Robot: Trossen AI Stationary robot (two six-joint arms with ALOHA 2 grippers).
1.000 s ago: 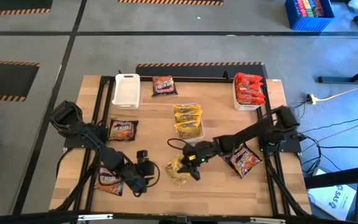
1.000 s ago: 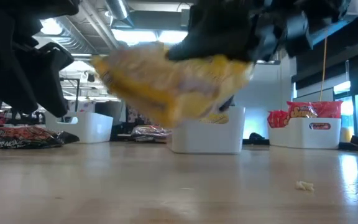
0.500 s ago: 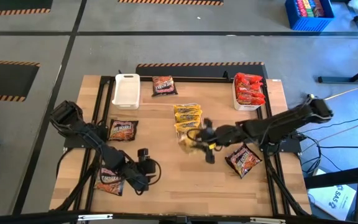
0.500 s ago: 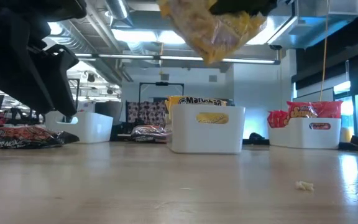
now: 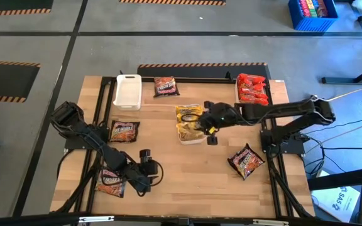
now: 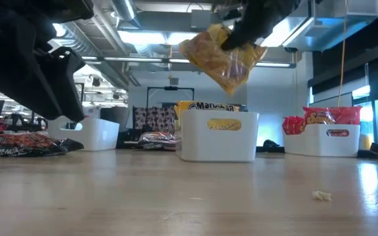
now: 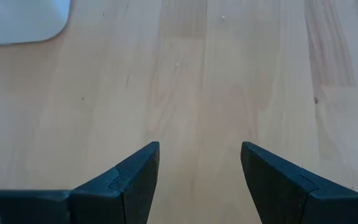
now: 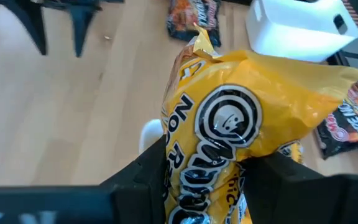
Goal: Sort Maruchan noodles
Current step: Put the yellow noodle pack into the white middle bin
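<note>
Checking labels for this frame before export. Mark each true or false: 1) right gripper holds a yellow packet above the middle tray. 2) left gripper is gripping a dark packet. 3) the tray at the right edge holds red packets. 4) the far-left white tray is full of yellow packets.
1) True. The right gripper is shut on a yellow packet, held in the air over the middle tray.
2) False. The left gripper is open over bare wood with nothing between its fingers.
3) True. The right tray holds red packets.
4) False. The far-left white tray looks empty.
</note>
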